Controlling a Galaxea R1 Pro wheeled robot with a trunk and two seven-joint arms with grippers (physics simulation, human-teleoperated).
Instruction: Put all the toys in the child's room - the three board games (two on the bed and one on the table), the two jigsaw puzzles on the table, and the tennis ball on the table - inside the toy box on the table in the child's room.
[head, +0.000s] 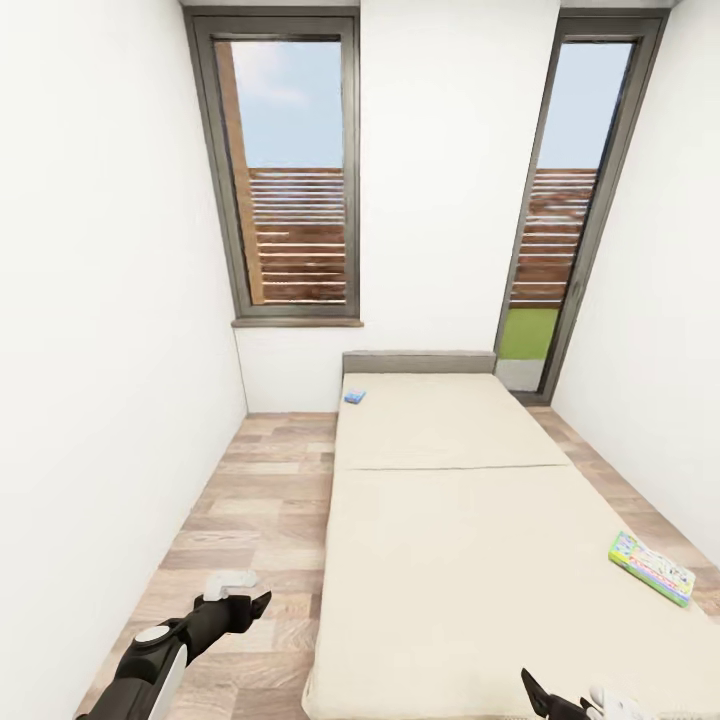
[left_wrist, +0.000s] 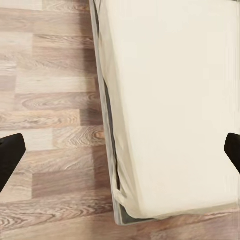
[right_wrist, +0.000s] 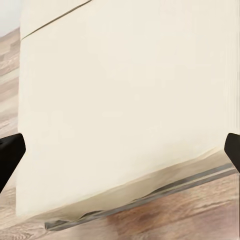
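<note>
Bed (head: 470, 560) carries two board games: green-edged (head: 652, 567), blue (head: 355, 396).

A wide, low bed (head: 470, 560) with a plain beige mattress, a dark grey frame and a low grey headboard (head: 419, 361) runs lengthwise to the far wall, standing on a pale wood-plank floor (head: 250, 500). Directly on the mattress lie two things: a thin, flat, green-edged board game box with a busy printed cover (head: 652, 567) near the right edge, and a small blue flat box (head: 355, 396) at the left edge just before the headboard, well apart from the first.
</note>
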